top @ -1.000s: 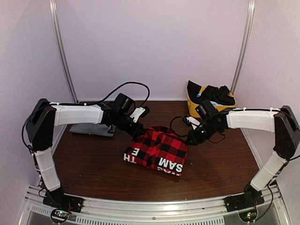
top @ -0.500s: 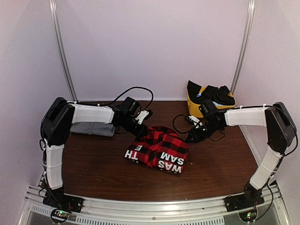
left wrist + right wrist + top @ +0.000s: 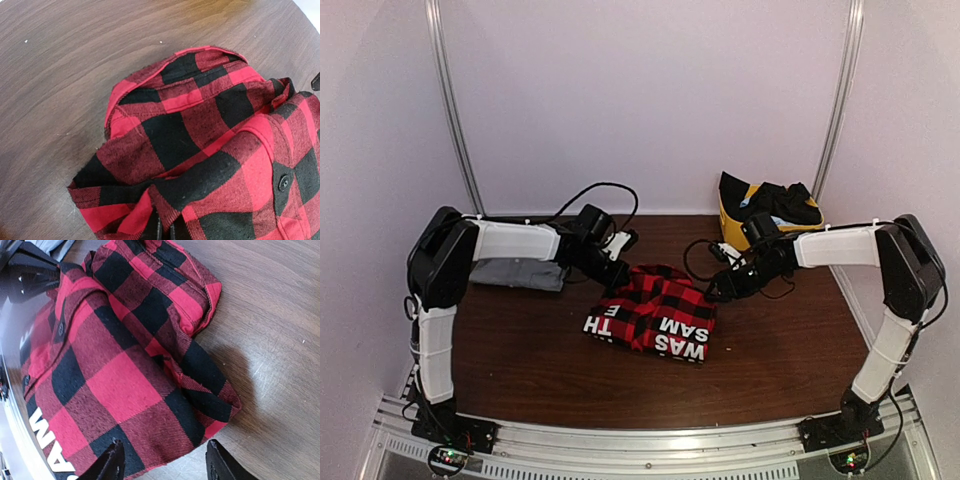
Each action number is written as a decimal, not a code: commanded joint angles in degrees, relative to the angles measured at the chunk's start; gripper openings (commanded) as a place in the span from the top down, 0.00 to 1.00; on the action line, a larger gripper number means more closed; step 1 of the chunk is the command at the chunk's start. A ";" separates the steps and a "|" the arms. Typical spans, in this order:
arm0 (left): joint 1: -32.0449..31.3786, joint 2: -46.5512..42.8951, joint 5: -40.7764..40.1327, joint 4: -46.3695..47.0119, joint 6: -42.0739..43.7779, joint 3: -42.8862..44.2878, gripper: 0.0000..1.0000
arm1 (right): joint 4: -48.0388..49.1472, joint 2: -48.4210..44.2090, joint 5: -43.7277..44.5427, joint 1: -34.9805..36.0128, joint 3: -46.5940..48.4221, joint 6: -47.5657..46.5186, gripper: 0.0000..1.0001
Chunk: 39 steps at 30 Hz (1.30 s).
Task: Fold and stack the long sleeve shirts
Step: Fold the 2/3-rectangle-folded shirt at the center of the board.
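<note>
Lying as a folded bundle at the middle of the desk (image 3: 520,365), the red-and-black flannel shirt (image 3: 650,318) has an arm at each of its far corners, probably so the fold can be squared from both sides at once. The right gripper (image 3: 718,290) sits at the far right corner of the bundle. Its wrist view shows its fingers (image 3: 114,462) spread wide, with the shirt's edge between them and nothing pinched. The left gripper (image 3: 613,268) is low at the far left corner. Its own view shows only cloth crowding the bottom of the frame, so I cannot tell whether it is pinching the flannel or is merely pressed against it. The grey shirt (image 3: 520,273) lies flat toward the far left corner of the desk, likely as the base of the stack, and the yellow bin (image 3: 728,222) stands at the far right corner. Compared with a second ago, the bundle has settled flatter and edged slightly left, more of its white lettering (image 3: 675,340) is readable, and both arms have dropped lower over it.
</note>
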 commanded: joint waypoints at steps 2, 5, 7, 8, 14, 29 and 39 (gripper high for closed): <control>0.43 1.18 1.10 2.73 -0.70 1.76 1.00 | 3.04 1.25 -1.66 -0.42 0.36 -0.16 0.41; 0.43 1.09 1.44 2.66 -0.71 1.89 1.00 | 3.09 3.10 -3.08 -0.43 1.24 -0.73 0.41; 0.43 0.96 1.59 2.70 -0.77 2.00 1.00 | 3.49 4.01 -4.36 -0.47 1.27 -1.15 0.41; 0.43 0.92 1.57 2.66 -0.79 2.07 1.00 | 3.79 4.37 -4.83 -0.48 1.07 -1.26 0.41; 0.45 -0.14 1.63 2.79 -1.10 1.41 1.00 | 5.27 5.18 -9.89 -0.50 0.03 -2.75 0.62; 2.95 -5.67 2.63 0.58 -1.19 1.25 1.00 | 2.67 -2.09 -8.88 -1.82 1.54 -1.52 1.00; 4.03 0.74 2.74 -0.33 -0.17 7.70 1.00 | 3.15 3.32 -8.80 -4.25 5.04 -0.76 1.00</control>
